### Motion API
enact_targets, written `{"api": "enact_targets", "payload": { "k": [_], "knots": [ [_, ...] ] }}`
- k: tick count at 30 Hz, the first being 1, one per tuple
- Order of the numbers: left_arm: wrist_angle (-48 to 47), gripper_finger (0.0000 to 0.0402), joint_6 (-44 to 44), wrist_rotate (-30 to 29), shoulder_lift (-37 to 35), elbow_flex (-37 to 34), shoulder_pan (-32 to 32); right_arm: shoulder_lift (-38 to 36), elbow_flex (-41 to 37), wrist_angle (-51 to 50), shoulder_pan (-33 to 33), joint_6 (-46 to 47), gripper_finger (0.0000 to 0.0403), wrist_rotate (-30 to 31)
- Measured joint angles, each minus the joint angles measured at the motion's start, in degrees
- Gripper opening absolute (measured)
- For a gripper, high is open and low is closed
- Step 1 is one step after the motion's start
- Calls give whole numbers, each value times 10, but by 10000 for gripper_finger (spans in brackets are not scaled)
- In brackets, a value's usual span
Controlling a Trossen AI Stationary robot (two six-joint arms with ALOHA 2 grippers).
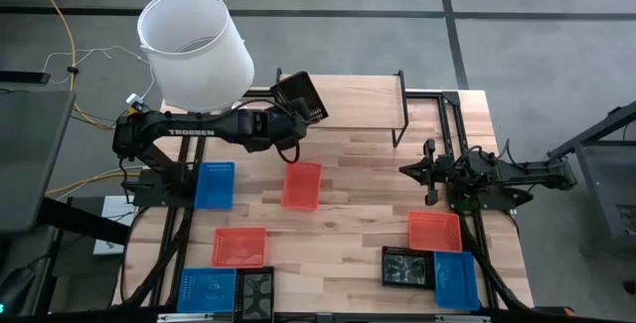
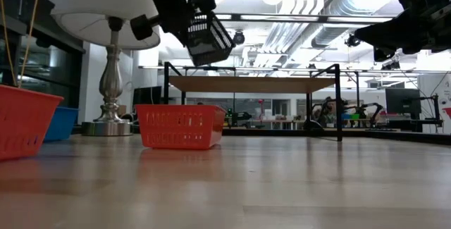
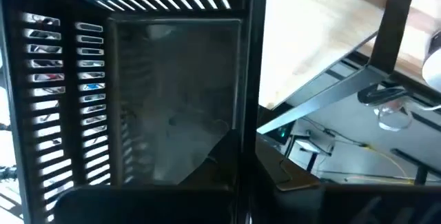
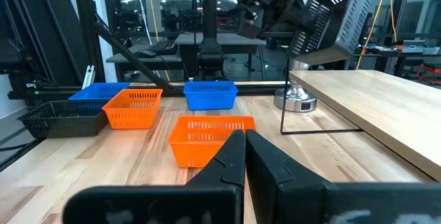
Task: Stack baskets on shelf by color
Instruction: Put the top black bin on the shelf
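My left gripper (image 1: 288, 116) is shut on a black mesh basket (image 1: 300, 94) and holds it in the air over the left end of the shelf (image 1: 348, 99). The low view shows this basket (image 2: 208, 39) tilted, above the level of the shelf top (image 2: 254, 84). My right gripper (image 1: 429, 171) hangs shut and holding nothing over the table's right side, near the shelf's right legs. On the tabletop sit a red basket (image 1: 301, 185), a blue one (image 1: 214, 184), another red one (image 1: 239, 246), and more along the near edge. My left gripper has the black basket by one side wall (image 3: 251, 79), with one finger (image 3: 224, 156) inside the basket and the other outside it. The arm reaches in from the table's left. The basket is lifted clear and tilted, its open side turned toward the wrist camera.
A lamp with a white shade (image 1: 194, 45) stands at the far left corner, close to my left arm. Blue (image 1: 206, 288) and black (image 1: 255, 293) baskets sit at the near left. Red (image 1: 434, 231), black (image 1: 407, 266) and blue (image 1: 455, 278) baskets sit at the near right.
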Motion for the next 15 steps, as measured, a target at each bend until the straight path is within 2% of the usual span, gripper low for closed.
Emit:
{"api": "enact_targets", "payload": {
  "k": [6, 15],
  "knots": [
    [-2, 11, -9, 54, 0, 0, 9, 0, 0, 0, 0, 0, 0, 0],
    [-2, 38, -10, 66, 0, 0, 36, 0, 0, 0, 0, 0, 0, 0]
  ]
}}
